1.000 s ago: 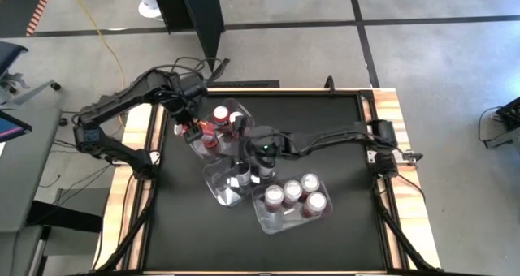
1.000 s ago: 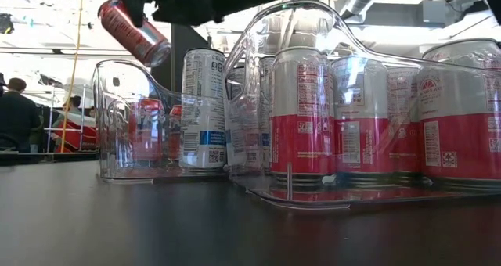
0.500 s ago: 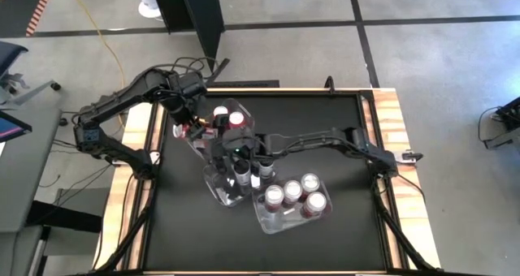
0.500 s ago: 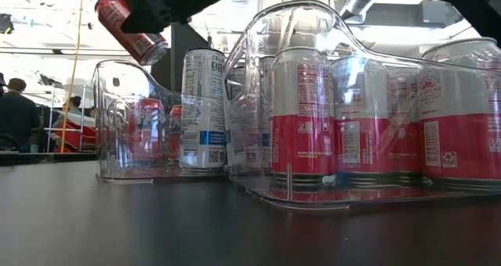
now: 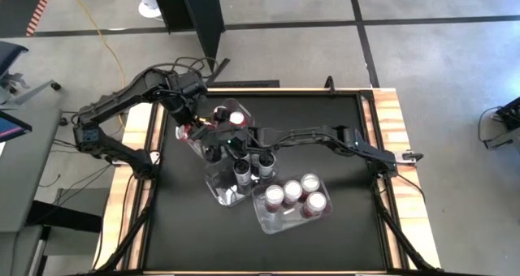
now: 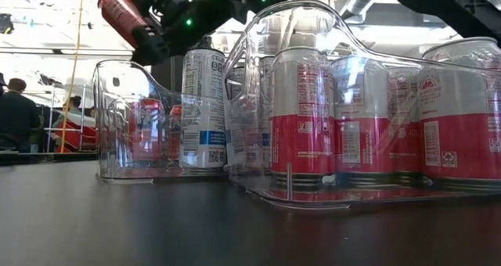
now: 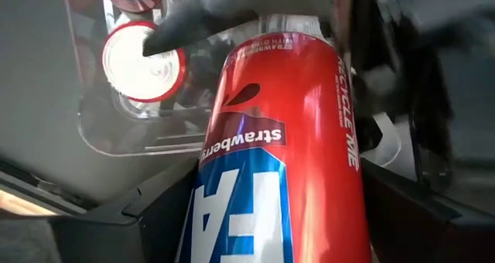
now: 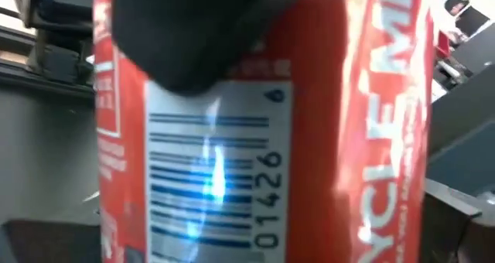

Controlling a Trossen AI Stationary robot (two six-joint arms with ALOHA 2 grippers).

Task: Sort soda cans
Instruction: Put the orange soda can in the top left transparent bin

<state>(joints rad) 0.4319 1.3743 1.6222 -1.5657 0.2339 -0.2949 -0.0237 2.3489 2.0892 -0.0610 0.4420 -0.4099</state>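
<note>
One red can (image 6: pixel 125 14) is hanging tilted above the far clear tub (image 6: pixel 149 121) — the left gripper (image 5: pixel 188 130) is clamping it, while the right gripper (image 5: pixel 218 140) is crowding against it, grip impossible to tell.

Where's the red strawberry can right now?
The red strawberry can is held tilted in the air by the left gripper, above the clear tub at the table's far left, with the right gripper right beside it.

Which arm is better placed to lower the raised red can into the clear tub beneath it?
Left. The left gripper grips the tilted red soda can above the clear plastic tub, where another red-rimmed can stands. The right gripper is only close alongside the can.
</note>
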